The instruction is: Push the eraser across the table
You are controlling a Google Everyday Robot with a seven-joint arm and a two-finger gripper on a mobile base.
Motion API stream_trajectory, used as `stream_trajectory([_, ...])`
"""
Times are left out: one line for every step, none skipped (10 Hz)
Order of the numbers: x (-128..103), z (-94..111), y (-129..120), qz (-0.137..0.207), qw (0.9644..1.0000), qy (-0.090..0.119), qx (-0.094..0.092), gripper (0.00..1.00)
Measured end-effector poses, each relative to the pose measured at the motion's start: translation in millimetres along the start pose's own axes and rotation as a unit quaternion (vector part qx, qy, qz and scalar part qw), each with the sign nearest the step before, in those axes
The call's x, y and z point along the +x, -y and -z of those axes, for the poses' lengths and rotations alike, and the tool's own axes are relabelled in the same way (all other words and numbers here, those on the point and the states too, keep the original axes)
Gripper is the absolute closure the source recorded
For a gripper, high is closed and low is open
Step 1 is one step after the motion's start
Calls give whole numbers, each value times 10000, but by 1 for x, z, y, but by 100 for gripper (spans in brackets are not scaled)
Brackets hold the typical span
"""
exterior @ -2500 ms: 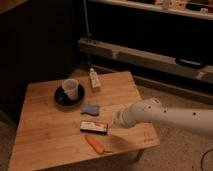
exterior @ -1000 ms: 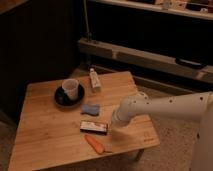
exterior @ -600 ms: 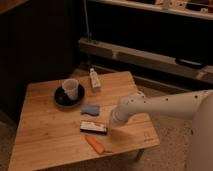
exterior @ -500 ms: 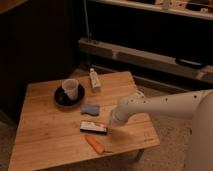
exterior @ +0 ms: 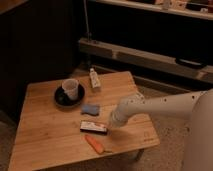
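The eraser [exterior: 93,127], a flat dark block with a white label face, lies on the light wooden table [exterior: 45,140] near its front right. My gripper [exterior: 112,123] reaches in from the right on a white arm and sits shut right at the eraser's right end, low over the tabletop. I cannot tell whether it touches the eraser. An orange carrot [exterior: 94,144] lies just in front of the eraser.
A light-blue pad [exterior: 90,109] lies just behind the eraser. A white cup [exterior: 70,89] stands on a dark saucer at the back left. A small bottle [exterior: 94,79] stands near the far edge. Dark shelving rises behind the table.
The arm has lowered, bringing the gripper down at the eraser's right end. The eraser has barely moved.
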Motion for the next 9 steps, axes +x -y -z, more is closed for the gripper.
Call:
stream_trajectory([1,-1,0,4,10000,-14,-1,100])
stream_trajectory([1,-2,0,5,10000,-20,-8,100])
stream_trajectory([1,-3,-1,18,10000,-31,-20,100])
stream_trajectory([-1,-5,-4,48,10000,-54,-33,100])
stream_trajectory([-1,-5,-6,60,10000,-62,-37,100])
stream_trajectory([-1,-5,-6,59,10000,-60,-40,100])
stream_trajectory([-1,-5,-6,66,10000,-62,-40,100])
stream_trajectory([-1,-5,-7,88,9999,-82,-31,100])
stream_trajectory([-4,-7,-14,158,9998,-87,-54,100])
